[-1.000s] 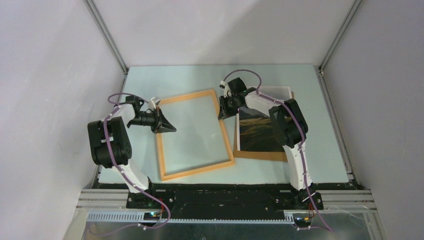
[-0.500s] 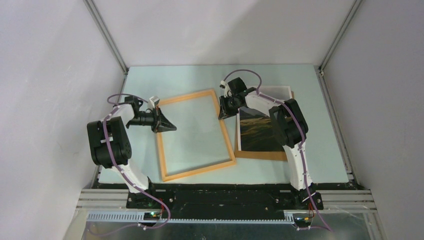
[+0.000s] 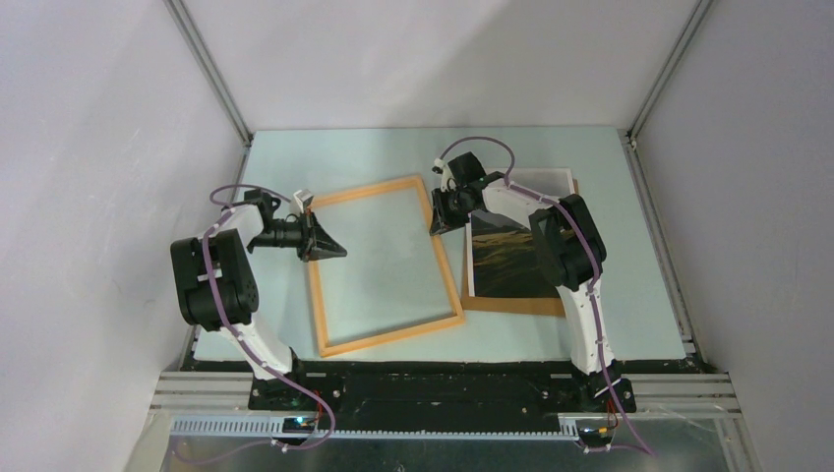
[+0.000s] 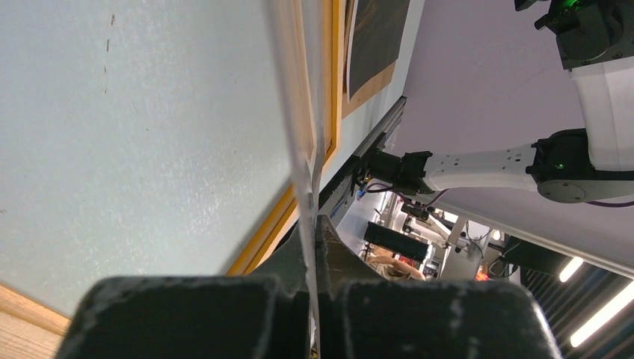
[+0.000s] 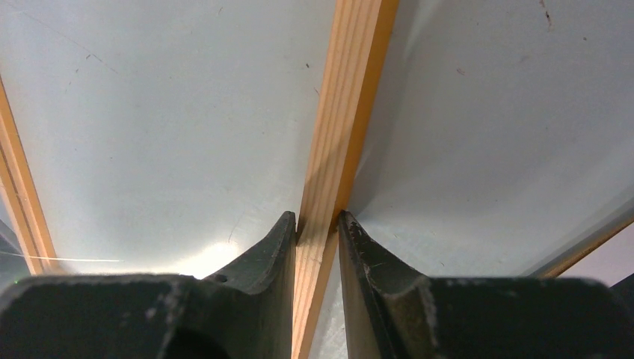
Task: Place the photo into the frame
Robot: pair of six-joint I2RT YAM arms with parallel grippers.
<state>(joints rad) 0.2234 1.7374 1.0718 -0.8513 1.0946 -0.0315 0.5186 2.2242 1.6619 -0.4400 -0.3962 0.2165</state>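
Photo (image 3: 506, 261) lies flat toward the desk's right edge: a glossy rectangular print of dark hills with a thin white border. It rests on a plain brown backing board (image 3: 511, 305), which shows along the photo's near side. The frame (image 3: 391, 334) sits mid-desk, just beside the board and turned slightly askew. It is a thin rectangle of orange-tan wood around a clear pane (image 3: 384, 265). The desk (image 3: 610, 246) is matte pale blue-green, with fine scuffs and specks in the wrist views.

The left gripper (image 4: 314, 224) is raised above the frame's opening, just inside its left rail. Its matte black jaws are pressed together on a thin translucent edge that runs beside the wood, apparently the pane.

The right gripper (image 5: 318, 224) straddles the frame's right rail near the far corner. Its jaws are narrow, and both rough black fingers (image 5: 273, 247) touch the sides of the rail. The rail's straight pale grain shows clearly between them.
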